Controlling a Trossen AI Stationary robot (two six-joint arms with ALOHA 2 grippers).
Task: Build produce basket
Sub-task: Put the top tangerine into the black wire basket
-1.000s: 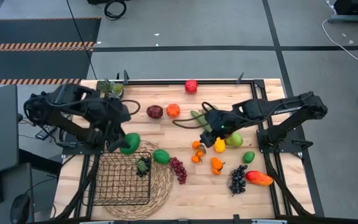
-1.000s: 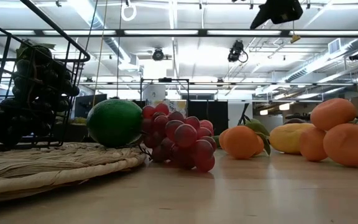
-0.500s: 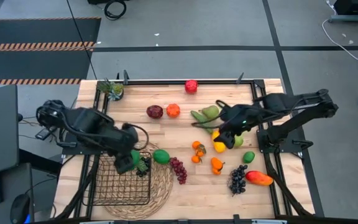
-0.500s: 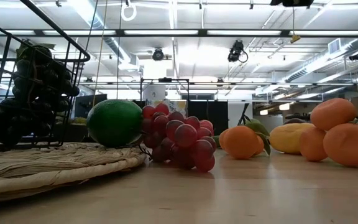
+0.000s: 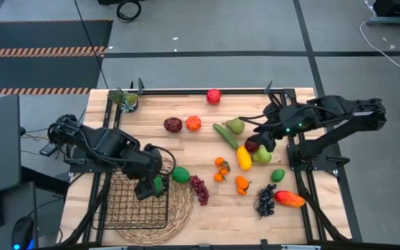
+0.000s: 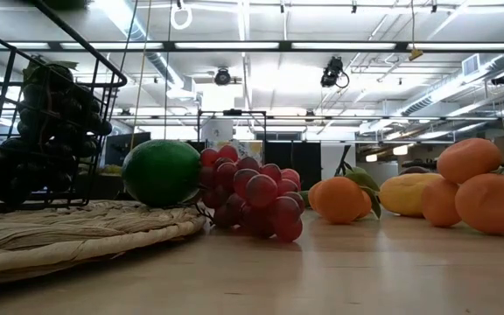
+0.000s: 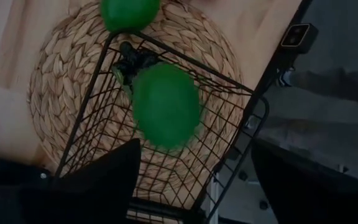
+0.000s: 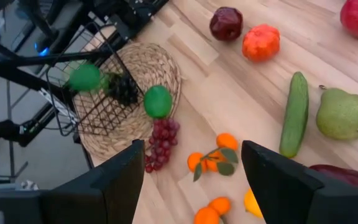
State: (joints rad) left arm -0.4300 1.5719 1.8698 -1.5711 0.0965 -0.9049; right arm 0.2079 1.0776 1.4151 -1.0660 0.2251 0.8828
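The black wire basket [image 5: 127,205] stands on a round woven mat, with dark grapes [image 7: 129,62] in its far right corner. My left gripper [image 5: 146,186] hangs above that corner, pointing down, open [image 7: 194,155]. A green fruit [image 7: 166,106] shows blurred just beyond its spread fingers, over the basket floor, touching neither finger; it also shows in the right wrist view [image 8: 84,76]. Whether it rests on the mesh I cannot tell. My right gripper [image 5: 261,139] is raised near the table's right side, open and empty [image 8: 192,149], above a yellow squash [image 5: 244,157] and a dark red fruit [image 5: 253,144].
A lime [image 5: 180,174] and red grapes [image 5: 199,189] lie at the mat's right edge [image 5: 182,208]. Cucumber [image 5: 224,134], pear [image 5: 235,125], oranges [image 5: 221,169], dark grapes [image 5: 265,200], mango [image 5: 289,199] and another lime [image 5: 278,175] crowd the right half. A potted plant [image 5: 125,98] stands far left.
My left gripper has gone toward the table's near edge and down, from beside the basket's far edge to above its far right corner, taking the green fruit along. My right gripper has risen and drawn back toward the right edge, uncovering the cucumber and pear.
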